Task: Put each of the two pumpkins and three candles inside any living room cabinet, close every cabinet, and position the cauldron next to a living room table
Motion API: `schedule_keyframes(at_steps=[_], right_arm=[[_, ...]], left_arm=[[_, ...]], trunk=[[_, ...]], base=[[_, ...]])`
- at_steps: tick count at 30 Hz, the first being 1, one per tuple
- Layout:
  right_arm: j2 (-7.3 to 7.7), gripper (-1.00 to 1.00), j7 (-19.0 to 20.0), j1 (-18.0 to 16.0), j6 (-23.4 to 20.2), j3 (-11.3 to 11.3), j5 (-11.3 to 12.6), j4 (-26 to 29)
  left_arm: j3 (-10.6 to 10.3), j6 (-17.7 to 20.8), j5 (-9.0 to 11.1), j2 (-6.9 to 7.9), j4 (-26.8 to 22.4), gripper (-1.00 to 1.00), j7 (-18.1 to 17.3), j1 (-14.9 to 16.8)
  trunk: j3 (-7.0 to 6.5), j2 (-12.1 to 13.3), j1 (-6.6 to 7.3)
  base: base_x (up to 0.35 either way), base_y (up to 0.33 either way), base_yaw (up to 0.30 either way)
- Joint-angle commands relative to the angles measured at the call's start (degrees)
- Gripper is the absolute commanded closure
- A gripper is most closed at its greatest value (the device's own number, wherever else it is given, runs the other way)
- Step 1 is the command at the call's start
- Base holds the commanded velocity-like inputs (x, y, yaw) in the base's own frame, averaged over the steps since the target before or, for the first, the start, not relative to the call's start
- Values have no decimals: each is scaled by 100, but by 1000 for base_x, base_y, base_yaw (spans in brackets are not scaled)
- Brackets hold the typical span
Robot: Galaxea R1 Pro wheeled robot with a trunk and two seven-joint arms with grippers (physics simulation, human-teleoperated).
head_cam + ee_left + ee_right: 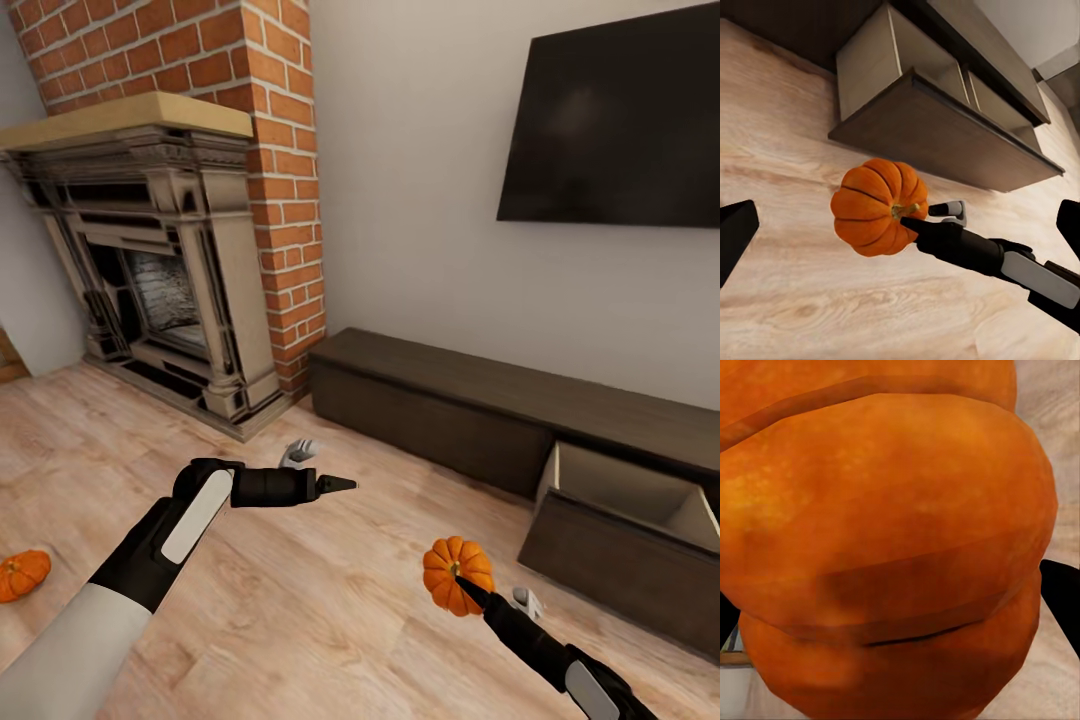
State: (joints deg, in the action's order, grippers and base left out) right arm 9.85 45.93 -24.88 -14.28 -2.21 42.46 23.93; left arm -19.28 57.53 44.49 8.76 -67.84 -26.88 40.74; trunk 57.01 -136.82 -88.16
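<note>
Pumpkin [457, 572]: pinched between right gripper [466, 588] jaws, carried toward open cabinet drawer [625, 500] ahead; left gripper [335, 484] empty, jaws spread.

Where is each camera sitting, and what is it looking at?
Head view: up on the robot's head, looking down at the floor, the fireplace, the cabinet with an open drawer, both arms, and a second pumpkin on the floor.
Left wrist view: by the left pincer, looking at the right arm holding the pumpkin.
Right wrist view: by the right pincer, pressed close to that pumpkin.
Shared: all three see the held pumpkin.
</note>
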Motion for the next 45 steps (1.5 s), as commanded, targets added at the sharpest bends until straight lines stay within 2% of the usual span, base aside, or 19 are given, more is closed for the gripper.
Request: schedule_keyframes(at_steps=[1,21,45], right_arm=[[-1,100,21,-5,-66,-27,54,8],[-1,100,21,-6,-64,-25,52,14],[-26,100,21,-5,-63,-29,58,15]], left_arm=[[-6,4,-24,3,3,-100,-37,4],[-6,3,-28,-6,11,-100,-37,4],[-6,3,-29,3,8,-100,-37,4]], trunk=[[3,-2,-1],[-64,-2,-1],[-68,-2,-1]], base=[[227,260,185],[249,255,250],[228,248,15]])
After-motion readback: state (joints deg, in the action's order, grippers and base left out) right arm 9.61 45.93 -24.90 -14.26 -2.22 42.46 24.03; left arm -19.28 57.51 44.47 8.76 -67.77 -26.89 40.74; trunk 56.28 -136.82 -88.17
